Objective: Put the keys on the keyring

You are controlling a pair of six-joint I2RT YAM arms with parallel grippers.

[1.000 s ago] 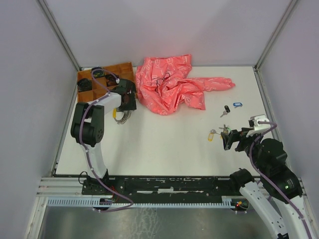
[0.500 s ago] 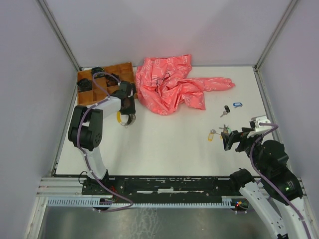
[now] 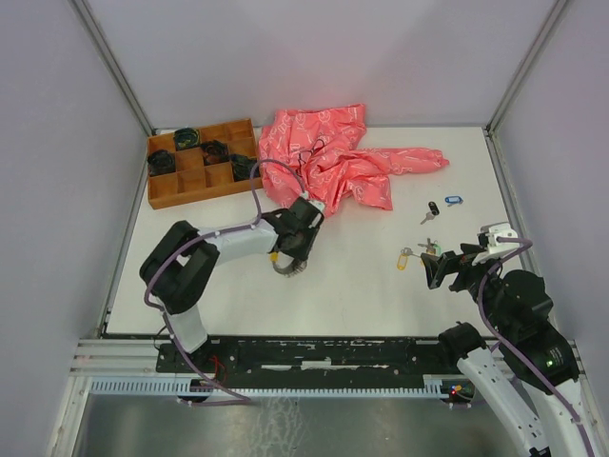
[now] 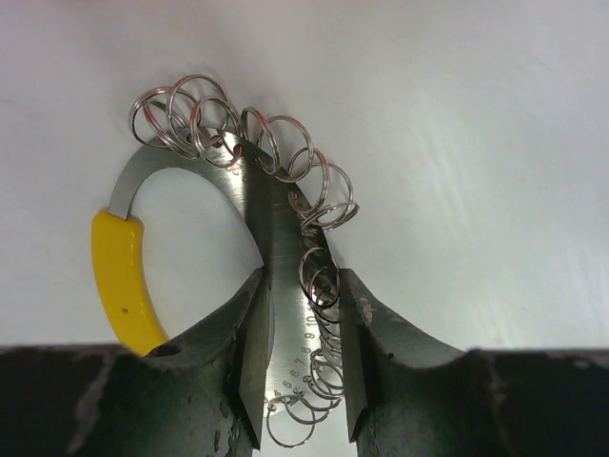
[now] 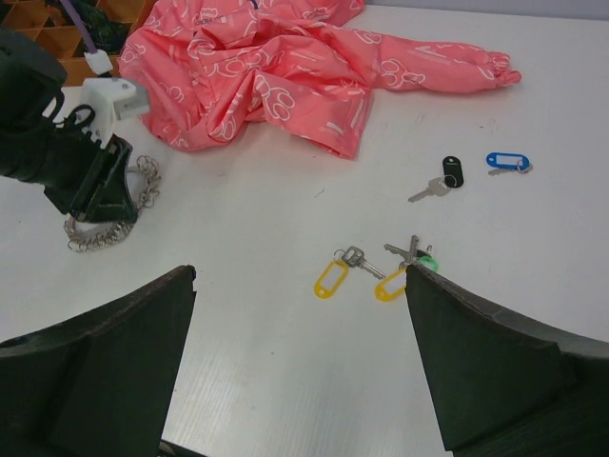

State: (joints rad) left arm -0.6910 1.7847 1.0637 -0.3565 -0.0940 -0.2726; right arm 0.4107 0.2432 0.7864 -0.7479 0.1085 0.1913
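Done so far: keyring [image 4: 276, 214] gripped by the left gripper [image 4: 303, 286], out over the middle of the table [image 3: 362, 286].
Not done yet: no key on the ring; all the keys [image 5: 354, 257] loose on the table.
Left gripper: jaws closed narrow on the flat silver band of the keyring, little wire loops bunched between and around the fingers.
Keyring: sticking out past the fingertips, yellow part [image 4: 124, 286] off to one side; touching the table or just above it, hard to tell which.
Right gripper [image 5: 300, 357]: wide open, holding nothing, high over the table.
Where the keys are: yellow-tag key [image 5: 333, 278] just ahead of the right gripper; second yellow tag [image 5: 390, 286] and green tag [image 5: 425, 257] right beside it; black-tag key [image 5: 447, 175] and blue-tag key [image 5: 504, 161] farther back, near each other.
Keys and keyring: well apart, keys on the right side, ring nearer the left.
Other things: pink cloth [image 3: 328, 167] at the back, wooden tray [image 3: 190, 195] in the far left corner.
Left to do, by the look of it: pick up a key, bring key and ring together, thread each key on.
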